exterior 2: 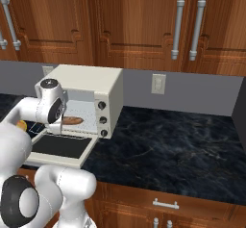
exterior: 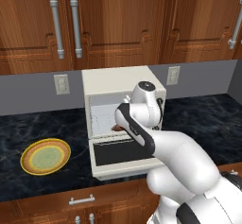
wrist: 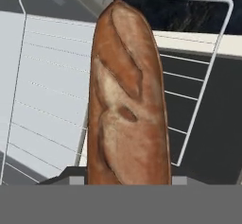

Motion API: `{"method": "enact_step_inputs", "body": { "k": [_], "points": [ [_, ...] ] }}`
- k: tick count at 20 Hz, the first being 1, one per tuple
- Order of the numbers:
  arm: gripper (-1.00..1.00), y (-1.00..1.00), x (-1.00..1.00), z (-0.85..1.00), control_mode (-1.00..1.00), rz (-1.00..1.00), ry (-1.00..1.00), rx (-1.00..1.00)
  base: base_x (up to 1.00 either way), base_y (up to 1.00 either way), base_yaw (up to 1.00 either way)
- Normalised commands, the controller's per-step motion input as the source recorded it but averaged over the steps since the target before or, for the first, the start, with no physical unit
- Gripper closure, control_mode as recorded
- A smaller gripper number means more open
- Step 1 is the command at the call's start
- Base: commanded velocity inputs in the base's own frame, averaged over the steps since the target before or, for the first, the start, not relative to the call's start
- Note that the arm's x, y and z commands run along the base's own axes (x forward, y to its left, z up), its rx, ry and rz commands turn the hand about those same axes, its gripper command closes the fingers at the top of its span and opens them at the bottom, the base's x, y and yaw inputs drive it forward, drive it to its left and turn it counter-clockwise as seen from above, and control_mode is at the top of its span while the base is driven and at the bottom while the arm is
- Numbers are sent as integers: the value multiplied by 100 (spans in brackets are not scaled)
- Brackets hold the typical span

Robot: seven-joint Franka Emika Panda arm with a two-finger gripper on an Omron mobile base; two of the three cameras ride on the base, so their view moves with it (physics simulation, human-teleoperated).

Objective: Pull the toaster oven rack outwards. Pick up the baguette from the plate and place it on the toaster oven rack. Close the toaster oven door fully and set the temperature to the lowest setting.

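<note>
Baguette (wrist: 126, 100): reddish-brown loaf, close under the hand camera, lengthwise between the finger tips, over the pulled-out wire rack; in the right base view a brown sliver (exterior 2: 72, 120) at the cavity mouth, just beside the hand.
Gripper (wrist: 127, 180): jaws partly apart, one on each side of the loaf's near end; whether pinching it or just let go, cannot tell.
Toaster oven rack (wrist: 198, 79): thin wire grid drawn out over the lowered door, side rail past the loaf's far tip.
Toaster oven door (exterior: 124, 153): folded down flat, dark glass facing up.
Toaster oven (exterior 2: 91, 80): cream box on the dark counter, three knobs on its right side.
Plate (exterior: 45, 156): yellow-rimmed, bare, well to the left of the oven.
</note>
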Motion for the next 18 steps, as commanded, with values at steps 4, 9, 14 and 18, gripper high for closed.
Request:
{"method": "enact_step_inputs", "body": {
  "k": [4, 9, 14, 18],
  "points": [
    [100, 0, 17, -4, -100, 0, 0, 0, 0, 0, 0],
    [100, 0, 19, -14, -100, 0, 0, 0, 0, 0, 0],
    [100, 0, 20, -23, -100, 0, 0, 0, 0, 0, 0],
    [100, 0, 24, -24, -100, 0, 0, 0, 0, 0, 0]
  ]
}}
